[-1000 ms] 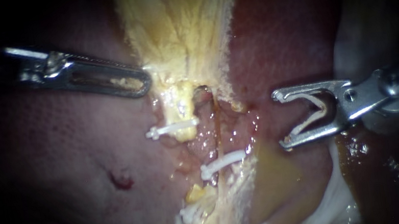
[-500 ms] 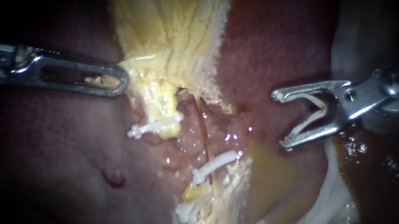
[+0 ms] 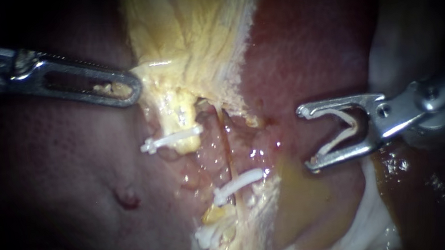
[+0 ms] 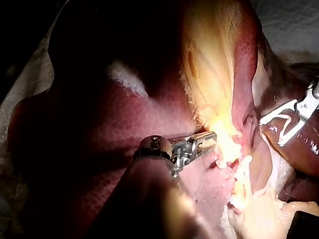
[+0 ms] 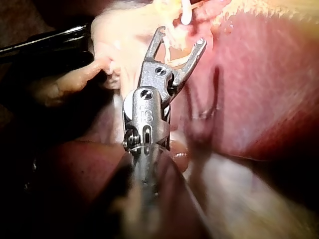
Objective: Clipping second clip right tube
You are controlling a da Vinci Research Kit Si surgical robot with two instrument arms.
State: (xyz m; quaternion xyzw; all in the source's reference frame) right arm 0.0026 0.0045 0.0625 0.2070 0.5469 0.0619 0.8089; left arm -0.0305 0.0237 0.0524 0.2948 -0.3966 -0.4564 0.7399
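My left instrument (image 3: 129, 91) comes in from the upper left, its jaws shut on the edge of the yellow gallbladder (image 3: 194, 37). A thin right tube (image 3: 226, 147) runs down from it and carries a white clip (image 3: 237, 185). The thicker left tube (image 3: 181, 116) carries another clip (image 3: 173, 140). My right instrument (image 3: 306, 138) hangs right of the right tube, apart from it. Its jaws stand wide apart and hold an open white clip (image 3: 343, 126). The right wrist view shows that instrument (image 5: 179, 39) just short of the pale tissue.
Dark red liver (image 3: 67, 162) surrounds the tubes, with a small red spot (image 3: 127, 198). A third white clip (image 3: 209, 237) lies lower on the stalk. White tissue (image 3: 373, 225) and a yellowish pool (image 3: 301, 201) lie under my right instrument.
My left instrument pulled the gallbladder edge to the left, and the tubes and clips shifted left with it. My right instrument then moved slightly left toward the right tube, its jaws still apart.
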